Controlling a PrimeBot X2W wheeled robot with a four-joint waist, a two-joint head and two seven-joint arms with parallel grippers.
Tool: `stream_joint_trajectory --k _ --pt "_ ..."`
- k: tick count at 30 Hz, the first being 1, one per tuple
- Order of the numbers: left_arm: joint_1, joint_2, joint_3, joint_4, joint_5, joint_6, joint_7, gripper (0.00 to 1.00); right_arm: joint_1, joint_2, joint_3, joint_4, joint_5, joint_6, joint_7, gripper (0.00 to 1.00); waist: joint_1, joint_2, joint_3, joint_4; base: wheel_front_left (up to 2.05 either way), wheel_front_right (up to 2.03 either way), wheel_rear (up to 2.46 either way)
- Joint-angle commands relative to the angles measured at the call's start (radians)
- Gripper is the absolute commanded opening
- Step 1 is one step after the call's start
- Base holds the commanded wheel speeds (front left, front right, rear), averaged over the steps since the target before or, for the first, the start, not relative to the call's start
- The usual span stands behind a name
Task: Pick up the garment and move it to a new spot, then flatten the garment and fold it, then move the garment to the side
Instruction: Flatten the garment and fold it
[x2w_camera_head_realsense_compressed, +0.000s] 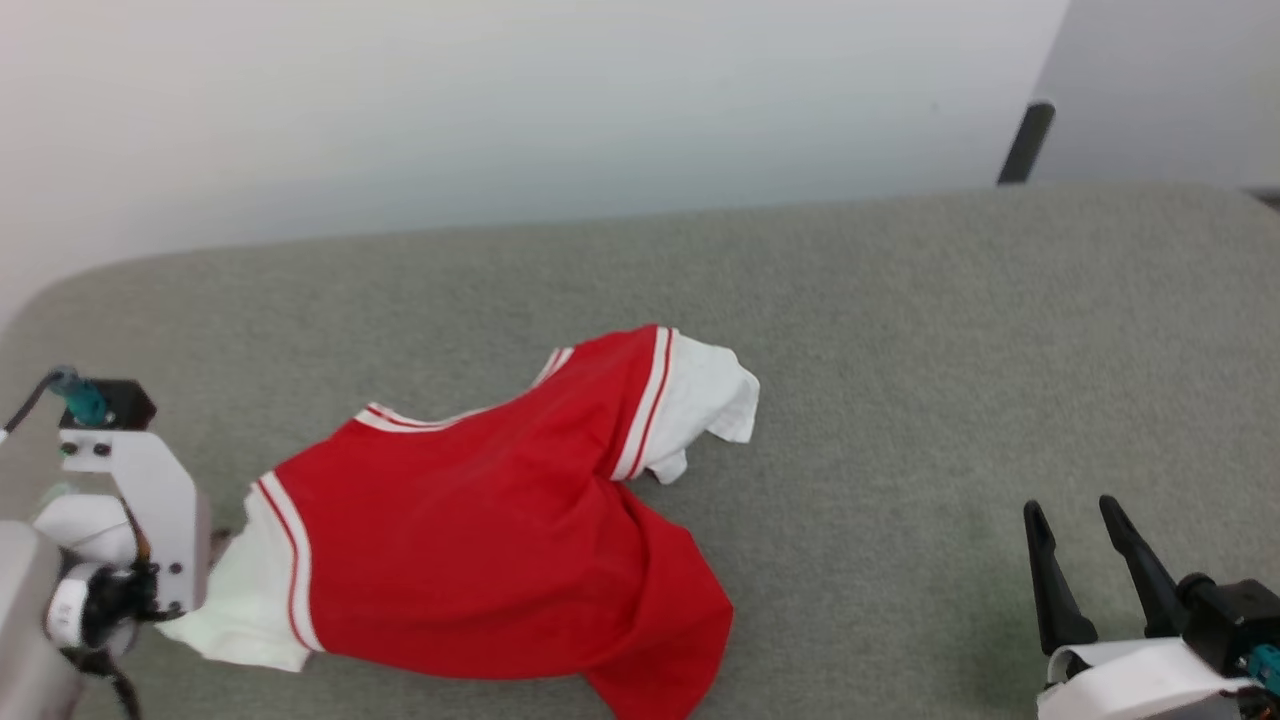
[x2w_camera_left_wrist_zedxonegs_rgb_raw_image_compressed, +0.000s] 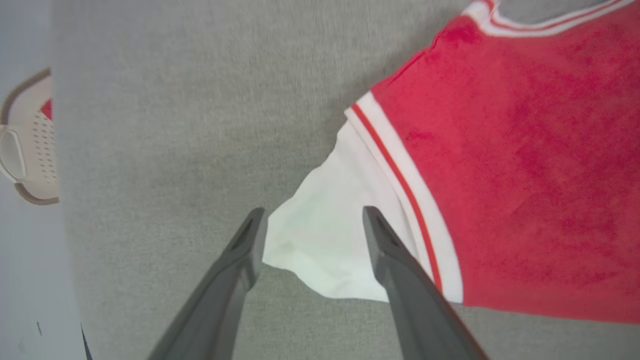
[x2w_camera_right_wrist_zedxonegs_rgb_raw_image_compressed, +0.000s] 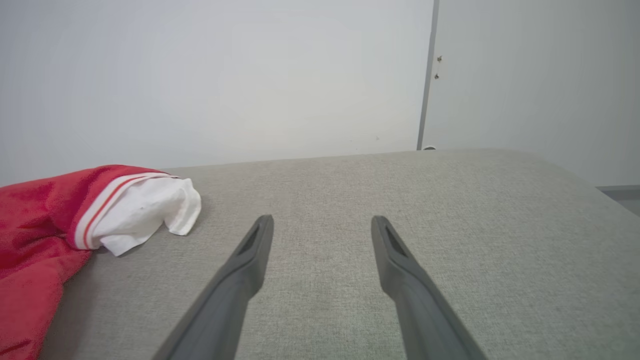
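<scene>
The garment (x2w_camera_head_realsense_compressed: 480, 540), a red shirt with white sleeves and striped trim, lies rumpled on the grey table (x2w_camera_head_realsense_compressed: 900, 330), left of centre. One white sleeve (x2w_camera_head_realsense_compressed: 710, 400) points toward the far right; the other sleeve (x2w_camera_left_wrist_zedxonegs_rgb_raw_image_compressed: 330, 240) lies at the near left. My left gripper (x2w_camera_left_wrist_zedxonegs_rgb_raw_image_compressed: 312, 220) is open, its fingers straddling the tip of that near sleeve without pinching it; in the head view its white wrist (x2w_camera_head_realsense_compressed: 140, 510) sits at the shirt's left edge. My right gripper (x2w_camera_head_realsense_compressed: 1075, 520) stands open over bare table at the near right, well apart from the garment (x2w_camera_right_wrist_zedxonegs_rgb_raw_image_compressed: 45, 235).
The grey fabric-covered table has rounded far corners and ends at a pale wall (x2w_camera_head_realsense_compressed: 500, 100). A dark post (x2w_camera_head_realsense_compressed: 1025, 140) stands behind its far right. Past the table's left edge a pale perforated object (x2w_camera_left_wrist_zedxonegs_rgb_raw_image_compressed: 30, 140) sits on the floor.
</scene>
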Motion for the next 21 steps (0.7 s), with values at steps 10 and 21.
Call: stream_joint_trajectory --k 10,21 --pt "0.161 -0.117 0.091 -0.203 0.008 0.011 -0.47 1.0 0.052 -0.015 0.008 0.007 0.016 0.0 -0.001 1.0 0.0 0.0 -0.166 0.183 0.0 0.0 0.0" --pt "0.33 -0.193 0.135 -0.261 0.054 0.022 -0.836 1.0 0.058 -0.018 0.014 0.016 0.019 0.0 -0.001 1.0 0.0 0.0 -0.19 0.277 0.0 0.0 0.0"
